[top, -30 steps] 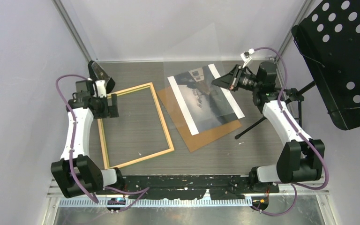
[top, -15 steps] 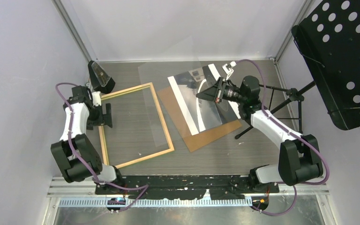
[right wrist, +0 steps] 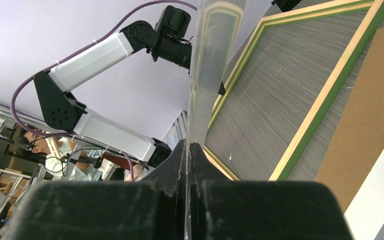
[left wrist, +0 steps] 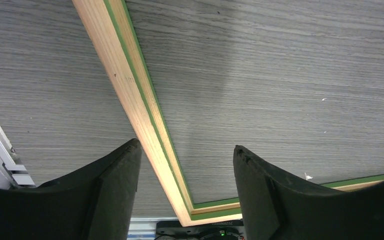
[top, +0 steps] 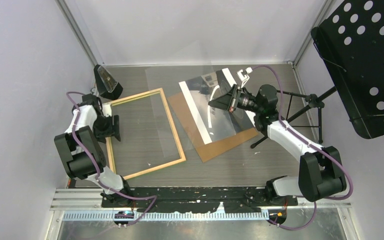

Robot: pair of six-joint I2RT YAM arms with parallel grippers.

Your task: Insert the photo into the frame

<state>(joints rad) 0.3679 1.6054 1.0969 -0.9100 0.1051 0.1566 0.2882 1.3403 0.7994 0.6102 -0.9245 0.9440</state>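
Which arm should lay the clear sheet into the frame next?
Right. The right gripper is shut on the clear sheet, held partly above the frame; the left gripper is open astride its rail, holding nothing.

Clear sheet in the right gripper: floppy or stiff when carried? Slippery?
Probably fairly stiff: the clear sheet, pinched at one edge by the right gripper, juts out nearly straight. Likely light, being so thin edge-on. Its glossy reflections suggest it may slip.

Light wood frame [top: 150, 169] edged green; grey photo [top: 225, 122] with white bands.
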